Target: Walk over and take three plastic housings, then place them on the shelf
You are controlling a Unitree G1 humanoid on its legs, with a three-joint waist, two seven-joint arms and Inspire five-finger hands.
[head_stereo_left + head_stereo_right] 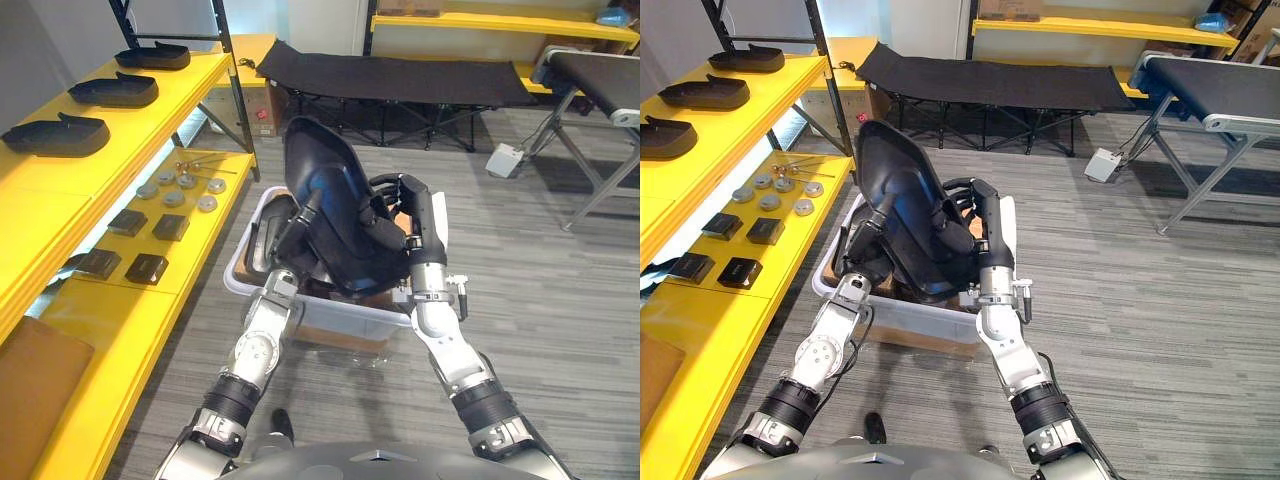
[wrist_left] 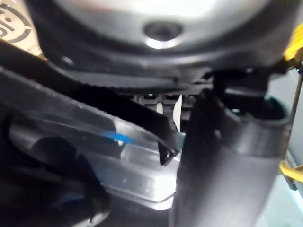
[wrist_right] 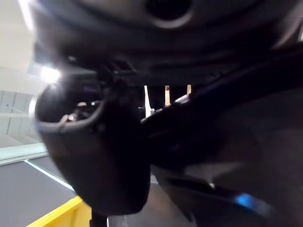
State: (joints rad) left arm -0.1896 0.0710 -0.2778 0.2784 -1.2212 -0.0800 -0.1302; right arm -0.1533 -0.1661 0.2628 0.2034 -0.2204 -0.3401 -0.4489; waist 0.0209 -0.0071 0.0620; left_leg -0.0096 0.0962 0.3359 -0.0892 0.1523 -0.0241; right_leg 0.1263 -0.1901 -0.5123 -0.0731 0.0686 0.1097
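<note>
A large black plastic housing [image 1: 330,190] is held tilted above a clear bin [image 1: 243,268], with more dark parts inside the bin beneath it. My left hand [image 1: 298,225] is closing on its left side and my right hand [image 1: 415,215] grips its right edge, fingers curled round the rim. The left wrist view shows the housing [image 2: 161,47] pressed close against my thumb [image 2: 227,156]. Three more black housings [image 1: 55,135] [image 1: 113,90] [image 1: 153,56] lie in a row on the upper yellow shelf [image 1: 160,120] to my left.
The lower yellow shelf holds several metal discs [image 1: 175,190] and black blocks [image 1: 150,230]. A black folding cot [image 1: 400,75] stands behind the bin. A conveyor [image 1: 600,80] and a white box [image 1: 505,158] on the floor are at the right.
</note>
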